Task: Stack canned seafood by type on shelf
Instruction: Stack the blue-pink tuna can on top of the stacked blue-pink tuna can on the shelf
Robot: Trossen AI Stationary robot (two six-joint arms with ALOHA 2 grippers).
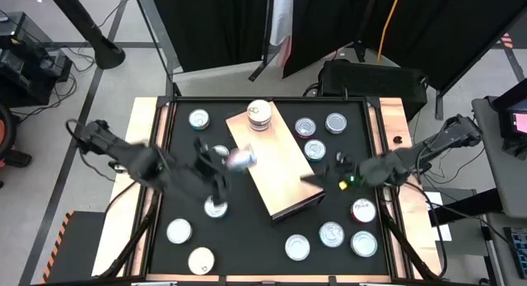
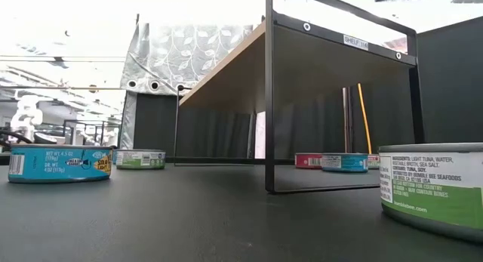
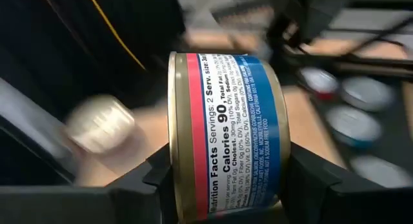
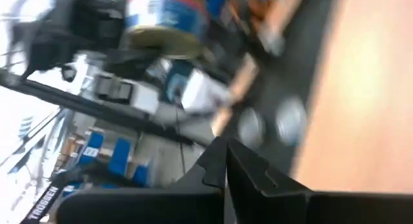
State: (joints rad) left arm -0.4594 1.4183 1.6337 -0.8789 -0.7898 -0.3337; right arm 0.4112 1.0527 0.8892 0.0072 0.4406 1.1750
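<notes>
A tin [image 3: 222, 137] with a blue and red label is held in the left gripper [image 1: 221, 164], turned on its side, one dark finger [image 3: 322, 185] pressed to each flat end; the jaws are thus pinching the tin, which is seen in the high view [image 1: 239, 159] lifted just beside the shelf's left long edge. The shelf [image 1: 284, 175], a pale wood board on a thin black frame, is set at a slant in the middle of the black counter [image 1: 247, 236]; one stack of tins [image 1: 259, 114] is carried at its far end, and the rest of its top is bare wood. In the low view the shelf [image 2: 226, 66] is seen from below, raised on its black wire legs.

The right gripper [image 1: 333, 172] is held just beside the shelf's right long edge, near its nearer end; its jaws are pressed together with nothing between them, as the right wrist view [image 4: 226, 162] shows.

The remaining tins are scattered on the counter around the shelf; two lie left of the shelf's far end; three [image 1: 314, 149] are grouped right of that end; one [image 1: 216, 207] lies below the left gripper, and two more [image 1: 179, 231] lie farther to the left front; four [image 1: 332, 234] are gathered beyond the shelf's near end, toward the right front.
</notes>
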